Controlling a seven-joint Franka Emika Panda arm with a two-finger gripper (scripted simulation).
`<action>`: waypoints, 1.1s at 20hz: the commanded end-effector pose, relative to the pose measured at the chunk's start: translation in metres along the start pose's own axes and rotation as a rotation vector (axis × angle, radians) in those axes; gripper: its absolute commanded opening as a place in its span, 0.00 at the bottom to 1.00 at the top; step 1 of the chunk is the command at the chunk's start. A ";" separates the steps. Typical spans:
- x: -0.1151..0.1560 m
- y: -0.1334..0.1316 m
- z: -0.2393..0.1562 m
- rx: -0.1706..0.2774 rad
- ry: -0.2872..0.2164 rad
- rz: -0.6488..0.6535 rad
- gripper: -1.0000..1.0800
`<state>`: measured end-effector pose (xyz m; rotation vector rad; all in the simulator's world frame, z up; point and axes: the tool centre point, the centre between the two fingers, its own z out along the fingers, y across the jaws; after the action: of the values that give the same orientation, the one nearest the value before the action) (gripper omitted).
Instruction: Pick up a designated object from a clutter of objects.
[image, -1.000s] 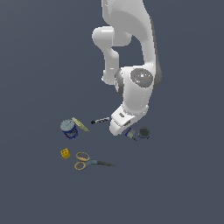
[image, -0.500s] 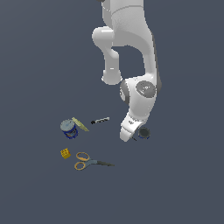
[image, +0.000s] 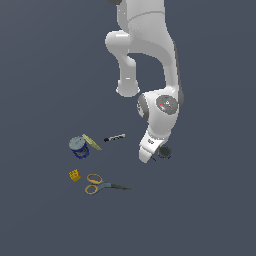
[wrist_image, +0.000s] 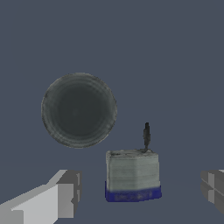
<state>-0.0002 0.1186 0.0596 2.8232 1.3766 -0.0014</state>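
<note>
The small blocky blue piece with a pale grey face (wrist_image: 132, 176) sits on the tabletop between the spread fingers of the tool (wrist_image: 140, 192), beside the dark round disc (wrist_image: 78, 109), so the tool is lined up but the grasp and lift are not yet done.

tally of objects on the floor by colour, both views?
Blue: 2, can, small block
Yellow: 1, cube
Orange: 1, scissors
Black-and-white: 1, marker
Dark grey: 1, disc
Tan: 1, strip
Total: 7

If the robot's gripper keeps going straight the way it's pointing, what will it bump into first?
Probably the small blue block with a pale grey-white face: it sits between the open gripper fingers. The dark round disc lies beside it, off that line.
</note>
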 end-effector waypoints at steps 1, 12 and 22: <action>0.000 0.000 0.007 0.000 0.000 -0.001 0.96; 0.000 -0.001 0.046 0.000 0.001 -0.005 0.96; 0.000 -0.001 0.047 0.000 0.001 -0.005 0.00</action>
<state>-0.0004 0.1185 0.0132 2.8202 1.3825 0.0007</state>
